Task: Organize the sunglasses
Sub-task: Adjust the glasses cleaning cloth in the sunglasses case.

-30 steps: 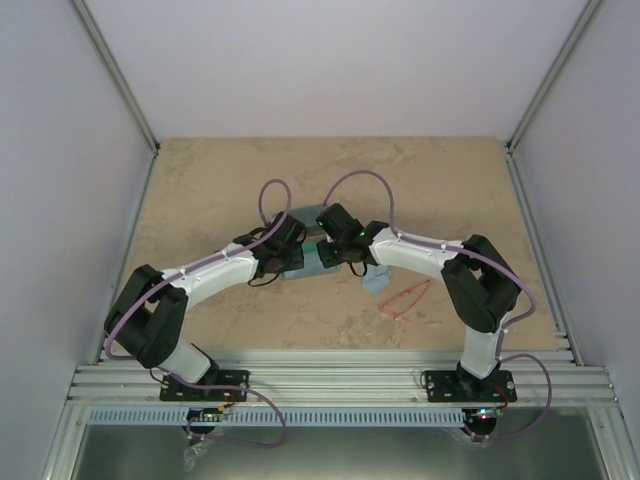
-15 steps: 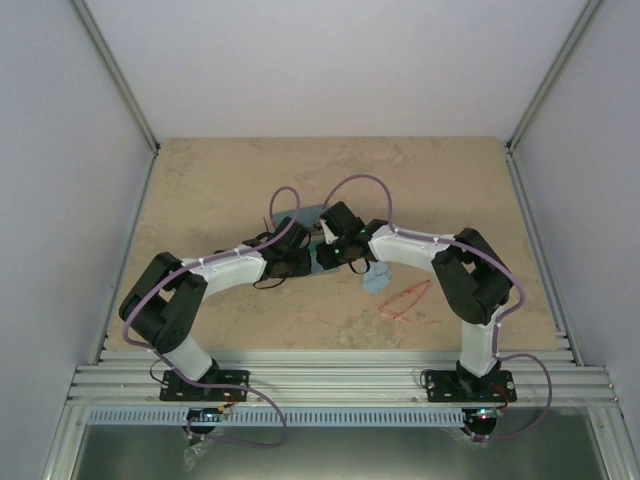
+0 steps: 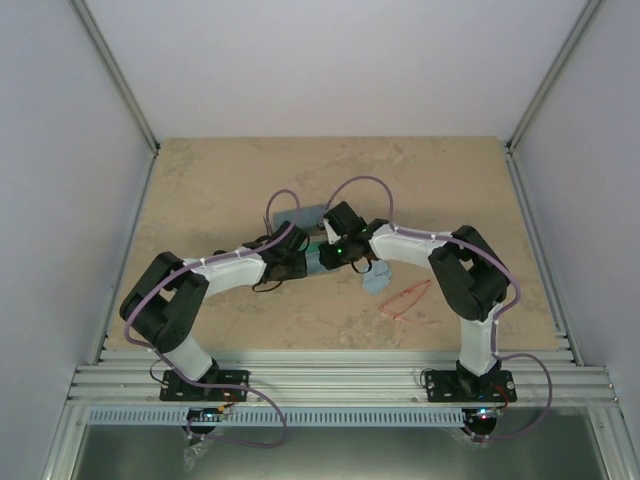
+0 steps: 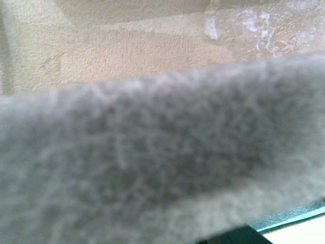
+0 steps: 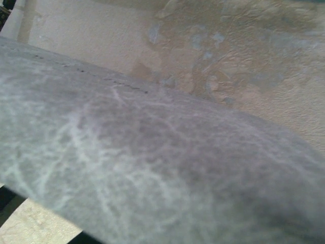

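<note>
Top looks down; wrists crowd grey felt (image 4: 152, 162).

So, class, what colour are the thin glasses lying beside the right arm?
The glasses are red; top external view shows it best.

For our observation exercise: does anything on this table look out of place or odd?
The red glasses lie loose on the table, away from the case, with a blue cloth beside them. Both wrist views are filled by blurry grey material.
</note>
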Controlling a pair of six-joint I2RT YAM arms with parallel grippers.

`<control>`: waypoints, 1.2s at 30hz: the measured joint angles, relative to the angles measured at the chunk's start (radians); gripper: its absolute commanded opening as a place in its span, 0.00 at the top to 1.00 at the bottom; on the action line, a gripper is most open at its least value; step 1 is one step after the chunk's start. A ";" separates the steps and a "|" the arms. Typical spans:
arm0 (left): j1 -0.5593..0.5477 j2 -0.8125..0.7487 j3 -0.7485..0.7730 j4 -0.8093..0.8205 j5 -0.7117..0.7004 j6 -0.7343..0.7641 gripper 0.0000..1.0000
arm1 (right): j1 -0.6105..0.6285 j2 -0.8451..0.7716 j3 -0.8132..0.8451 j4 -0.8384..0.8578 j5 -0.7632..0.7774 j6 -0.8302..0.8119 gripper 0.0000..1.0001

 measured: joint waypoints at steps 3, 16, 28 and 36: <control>0.000 0.000 0.000 -0.005 -0.010 0.000 0.68 | 0.000 0.000 -0.002 0.000 0.023 0.009 0.79; 0.000 -0.119 -0.031 0.045 -0.010 0.000 0.82 | -0.004 -0.060 -0.044 0.046 0.016 0.035 0.79; 0.000 -0.038 -0.084 0.130 -0.008 0.003 0.83 | -0.009 0.012 -0.034 0.064 -0.052 0.024 0.80; 0.000 -0.030 -0.098 0.158 -0.059 -0.006 0.81 | -0.028 0.016 -0.031 0.076 -0.035 0.042 0.82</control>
